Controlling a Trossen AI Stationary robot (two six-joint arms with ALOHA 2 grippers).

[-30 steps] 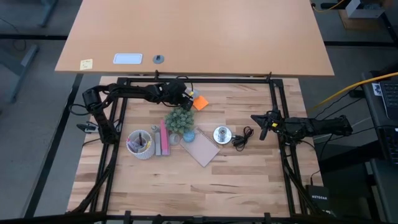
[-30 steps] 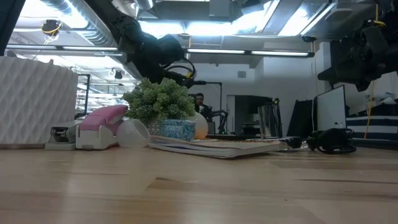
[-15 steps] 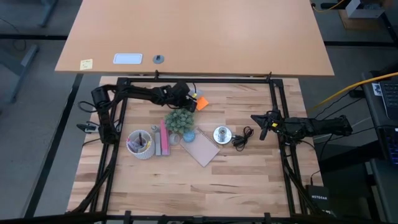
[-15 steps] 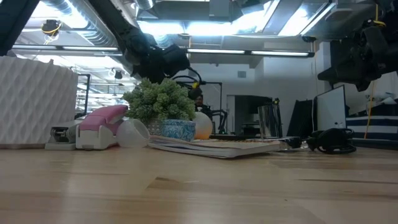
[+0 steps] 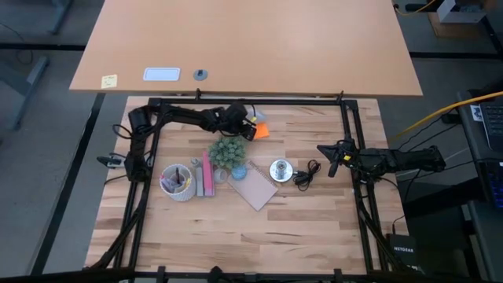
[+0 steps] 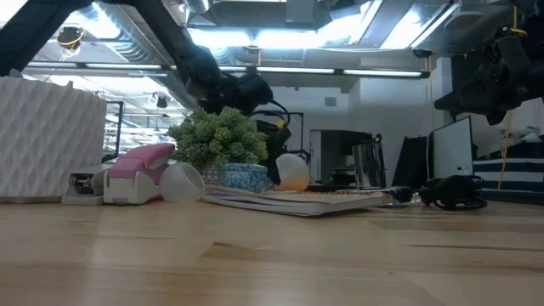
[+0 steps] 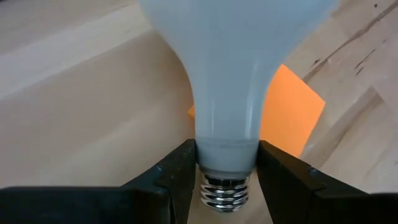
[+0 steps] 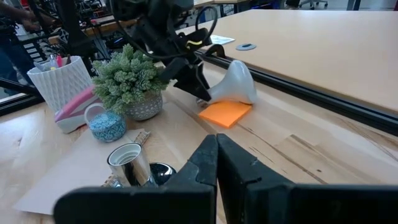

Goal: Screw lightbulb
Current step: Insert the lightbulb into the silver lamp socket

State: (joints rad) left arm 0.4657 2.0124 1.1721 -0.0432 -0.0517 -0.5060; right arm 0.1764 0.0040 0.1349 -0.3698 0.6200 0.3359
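Observation:
The lightbulb (image 7: 230, 68), a frosted white globe on a pale grey neck with a metal screw base, sits in my left gripper (image 7: 227, 155). In the high view my left gripper (image 5: 245, 126) is at the table's far middle, above an orange sticky note (image 5: 260, 131). The shiny silver socket (image 5: 280, 169) with its black cord (image 5: 306, 174) stands on the table, nearer and to the right of it. My right gripper (image 5: 330, 159) waits shut at the table's right side, holding nothing. My left gripper pinches the bulb's pale grey neck (image 7: 217, 152), just above the screw threads, between its two fingers. The fingers slant down from the table's left. The globe (image 8: 236, 81) points ahead of them, low over the orange note; whether it touches the note I cannot tell.
A small potted plant (image 5: 228, 151), a blue cup (image 5: 238, 170), a pink stapler (image 5: 207, 174), a white pencil holder (image 5: 177, 182) and a tan notebook (image 5: 253, 190) crowd the table's middle left. Black frame rails (image 5: 346, 126) run around the table.
My left gripper has moved toward the table's right edge and down with the lightbulb, which now hangs low over the orange note. Its hold on the neck has stayed the same.

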